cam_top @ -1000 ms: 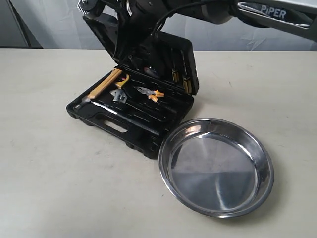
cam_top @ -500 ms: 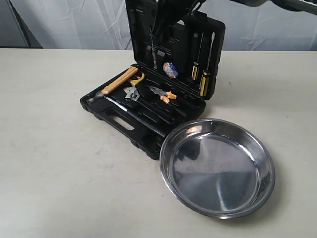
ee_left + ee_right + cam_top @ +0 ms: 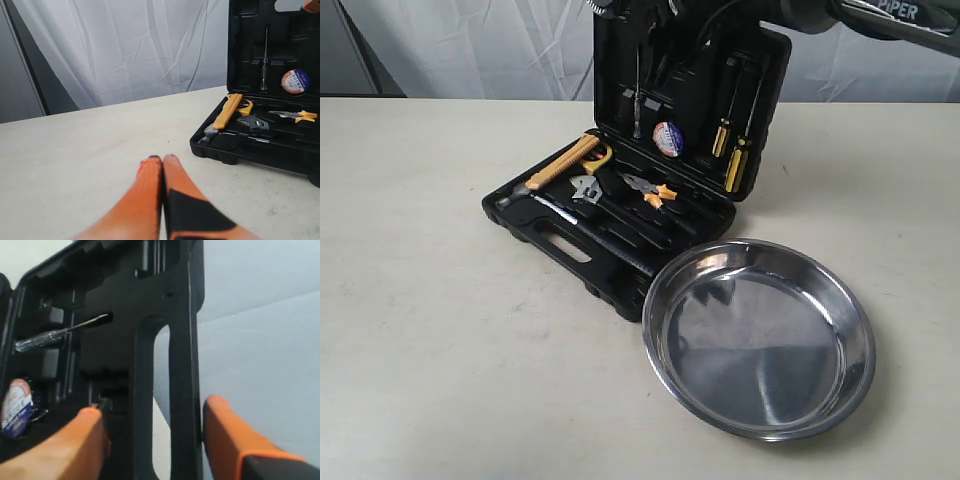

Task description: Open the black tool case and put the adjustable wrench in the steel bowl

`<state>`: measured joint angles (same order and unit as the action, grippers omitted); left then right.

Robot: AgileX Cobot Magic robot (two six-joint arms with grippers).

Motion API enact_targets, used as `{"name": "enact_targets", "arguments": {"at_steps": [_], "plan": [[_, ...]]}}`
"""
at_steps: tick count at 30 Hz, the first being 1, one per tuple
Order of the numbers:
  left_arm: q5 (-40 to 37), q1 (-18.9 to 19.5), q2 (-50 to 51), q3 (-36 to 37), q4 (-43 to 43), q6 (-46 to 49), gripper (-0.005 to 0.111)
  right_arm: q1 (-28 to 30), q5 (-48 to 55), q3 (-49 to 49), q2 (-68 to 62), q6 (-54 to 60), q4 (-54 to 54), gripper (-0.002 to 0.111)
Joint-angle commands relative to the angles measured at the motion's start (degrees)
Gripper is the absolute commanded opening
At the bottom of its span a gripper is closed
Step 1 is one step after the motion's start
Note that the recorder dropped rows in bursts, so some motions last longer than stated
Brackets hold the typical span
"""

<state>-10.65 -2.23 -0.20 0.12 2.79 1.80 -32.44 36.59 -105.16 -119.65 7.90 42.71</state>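
Right wrist view: right gripper (image 3: 154, 407) straddles the handle edge of the case (image 3: 182, 340) lid. One orange finger (image 3: 80, 440) sits inside the lid and the other outside. The jaws are open and letting go of the lid, with the bar of the cut-out handle between them. Just past the inner finger, a thin screwdriver (image 3: 60, 335) and a tape roll (image 3: 15, 405) sit in lid slots.

Left wrist view: left gripper (image 3: 162, 160) is clenched, fingertips touching, nothing between them, with the table (image 3: 75, 150) beneath. The case stands well ahead of these jaws, open, lid upright.

The wrench (image 3: 254, 122) lies in its slot in the case base, well apart from the left jaws and below the right jaws, neither touching it. Its silver head is near the hammer (image 3: 227, 112), and the pliers (image 3: 297, 116) are on its other side.

Exterior view: the bowl (image 3: 757, 245) rests on the table, farther from the right jaws than the wrench is. Its rim is just beside a corner of the base. Cannot tell whether they touch.
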Motion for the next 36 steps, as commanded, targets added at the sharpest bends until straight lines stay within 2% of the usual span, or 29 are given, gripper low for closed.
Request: {"name": "enact_targets", "arguments": {"at_steps": [1, 4, 6, 8, 10, 12, 13, 17, 19, 21, 23, 26, 28, 30, 33, 36], "plan": [[0.24, -0.21, 0.2, -0.12, -0.12, -0.08, 0.0, 0.4, 1.98, 0.12, 0.57, -9.85, 11.12, 0.056], [0.24, -0.21, 0.2, -0.12, -0.12, -0.08, 0.0, 0.4, 3.45, 0.12, 0.57, -14.02, 14.7, 0.056], [0.24, -0.21, 0.2, -0.12, -0.12, -0.08, 0.0, 0.4, 3.98, 0.12, 0.68, -17.19, 13.63, 0.055], [0.24, -0.21, 0.2, -0.12, -0.12, -0.08, 0.0, 0.4, 4.13, 0.12, 0.76, -20.31, 9.92, 0.049], [0.24, -0.21, 0.2, -0.12, -0.12, -0.08, 0.0, 0.4, 2.69, 0.12, 0.55, -19.88, 0.68, 0.03], [0.24, -0.21, 0.2, -0.12, -0.12, -0.08, 0.0, 0.4, 0.15, 0.12, -0.13, -17.17, -9.88, 0.001], [0.24, -0.21, 0.2, -0.12, -0.12, -0.08, 0.0, 0.4, -1.14, 0.12, -0.66, -15.24, -15.79, 0.001], [0.24, -0.21, 0.2, -0.12, -0.12, -0.08, 0.0, 0.14, -6.52, 0.12, -3.36, 4.04, -41.09, 0.001], [0.24, -0.21, 0.2, -0.12, -0.12, -0.08, 0.0, -0.32, -5.64, 0.12, -4.98, 18.12, -56.43, 0.001], [0.24, -0.21, 0.2, -0.12, -0.12, -0.08, 0.0, -0.71, 1.12, 0.12, -6.02, 34.42, -69.75, 0.001], [0.24, -0.21, 0.2, -0.12, -0.12, -0.08, 0.0, -0.84, 11.19, 0.12, -6.66, 45.66, -76.05, 0.001], [0.24, -0.21, 0.2, -0.12, -0.12, -0.08, 0.0, -0.84, 23.35, 0.12, -6.82, 45.96, -73.2, 0.001], [0.24, -0.21, 0.2, -0.12, -0.12, -0.08, 0.0, -0.68, 27.68, 0.12, -6.62, 41.25, -66.22, 0.001], [0.24, -0.21, 0.2, -0.12, -0.12, -0.08, 0.0, -0.68, 30.3, 0.12, -6.62, 34.33, -54.54, 0.001], [0.39, -0.21, 0.2, -0.12, -0.12, -0.08, 0.0, -0.68, 28.47, 0.12, -6.62, 21.72, -36.75, 0.001], [0.39, -0.21, 0.2, -0.12, -0.12, -0.08, 0.0, -0.68, 21.21, 0.12, -6.62, 2.47, -18.1, 0.001]]}}
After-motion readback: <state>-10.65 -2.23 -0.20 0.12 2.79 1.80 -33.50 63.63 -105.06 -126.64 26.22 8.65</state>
